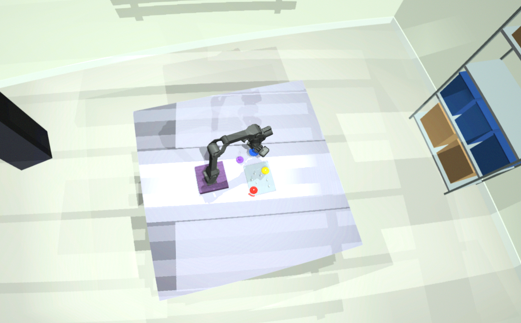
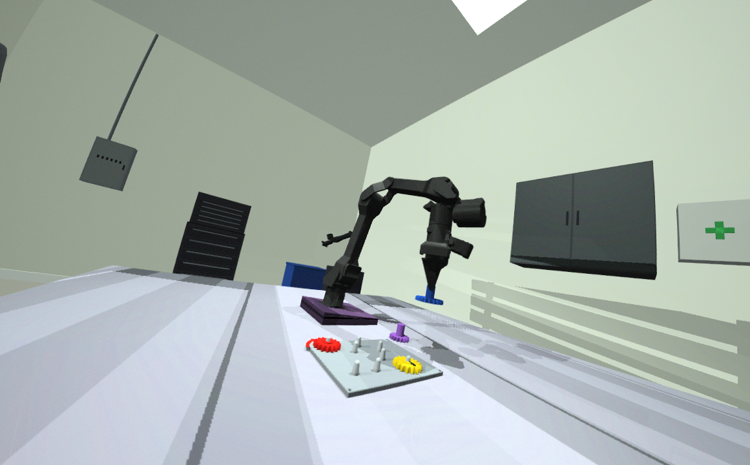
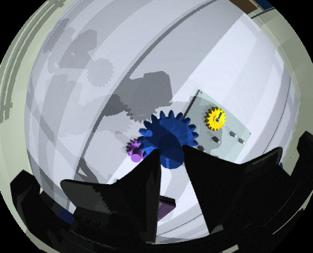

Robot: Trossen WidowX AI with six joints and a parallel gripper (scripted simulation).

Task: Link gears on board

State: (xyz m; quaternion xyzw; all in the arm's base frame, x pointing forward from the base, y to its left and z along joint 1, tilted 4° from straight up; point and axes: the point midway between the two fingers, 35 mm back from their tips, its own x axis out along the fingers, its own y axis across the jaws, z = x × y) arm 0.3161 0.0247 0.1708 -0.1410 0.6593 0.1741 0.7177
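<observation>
My gripper is shut on the upright hub of the blue gear and holds it level in the air, off the board's yellow-gear side. The smaller purple gear stands on the table beside the board, its hub up. The grey board carries the red gear at one corner and the yellow gear near another. Several empty pegs stand between and beside them. The wrist view does not show the red gear.
The purple base plate under the arm lies beyond the purple gear from the board. The red arrow lies beside the red gear. Shelves with bins stand away from the table.
</observation>
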